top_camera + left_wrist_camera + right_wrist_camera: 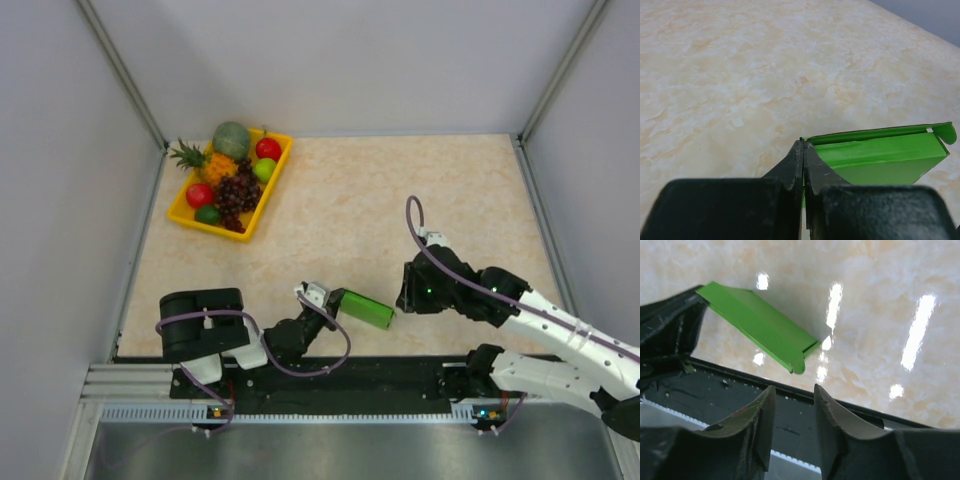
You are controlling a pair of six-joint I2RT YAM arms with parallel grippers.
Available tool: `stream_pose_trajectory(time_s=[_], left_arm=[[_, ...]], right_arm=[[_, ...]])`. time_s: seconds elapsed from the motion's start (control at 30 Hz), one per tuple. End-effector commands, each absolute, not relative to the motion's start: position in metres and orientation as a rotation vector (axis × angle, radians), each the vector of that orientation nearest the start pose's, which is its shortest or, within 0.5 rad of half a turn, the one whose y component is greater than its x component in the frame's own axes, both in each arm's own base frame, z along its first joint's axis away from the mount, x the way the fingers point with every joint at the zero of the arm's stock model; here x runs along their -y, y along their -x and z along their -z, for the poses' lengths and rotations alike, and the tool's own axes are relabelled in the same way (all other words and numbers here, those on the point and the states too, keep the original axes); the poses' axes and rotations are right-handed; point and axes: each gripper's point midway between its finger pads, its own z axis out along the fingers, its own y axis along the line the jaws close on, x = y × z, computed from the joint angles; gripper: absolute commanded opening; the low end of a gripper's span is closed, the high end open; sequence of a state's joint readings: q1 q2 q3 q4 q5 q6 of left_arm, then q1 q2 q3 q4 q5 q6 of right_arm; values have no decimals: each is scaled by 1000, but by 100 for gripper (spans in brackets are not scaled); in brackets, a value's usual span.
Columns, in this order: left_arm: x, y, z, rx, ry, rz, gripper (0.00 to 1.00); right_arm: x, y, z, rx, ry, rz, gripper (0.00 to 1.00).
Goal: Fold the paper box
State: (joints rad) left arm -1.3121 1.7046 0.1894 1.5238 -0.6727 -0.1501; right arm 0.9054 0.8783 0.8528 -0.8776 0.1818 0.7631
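The paper box (367,309) is a compact bright green rectangle held just above the table near its front edge. My left gripper (335,298) is shut on the box's left edge. In the left wrist view the closed fingertips (803,142) pinch a thin green wall, and the box (880,155) stretches off to the right with a small rounded tab at its far end. My right gripper (403,298) is just right of the box and apart from it. In the right wrist view its jaws (794,390) stand open and empty, just below the tab end of the box (757,322).
A yellow fruit tray (172,212) full of fruit sits at the back left of the table. A black rail (380,375) runs along the near edge under both arms, and grey walls close in both sides and the back.
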Motion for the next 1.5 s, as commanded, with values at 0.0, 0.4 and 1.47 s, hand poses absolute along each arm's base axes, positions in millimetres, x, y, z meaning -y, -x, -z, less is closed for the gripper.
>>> stream_pose_trajectory(time_s=[0.0, 0.4, 1.47], left_arm=[[303, -187, -86, -1556, -414, 591, 0], [305, -183, -88, -1539, -434, 590, 0], [304, -181, -90, -1525, -443, 589, 0]], right_arm=[[-174, -130, -149, -2649, 46, -444, 32], [-198, -144, -133, -2688, 198, -311, 23], [-205, -143, -117, -2738, 243, -296, 4]])
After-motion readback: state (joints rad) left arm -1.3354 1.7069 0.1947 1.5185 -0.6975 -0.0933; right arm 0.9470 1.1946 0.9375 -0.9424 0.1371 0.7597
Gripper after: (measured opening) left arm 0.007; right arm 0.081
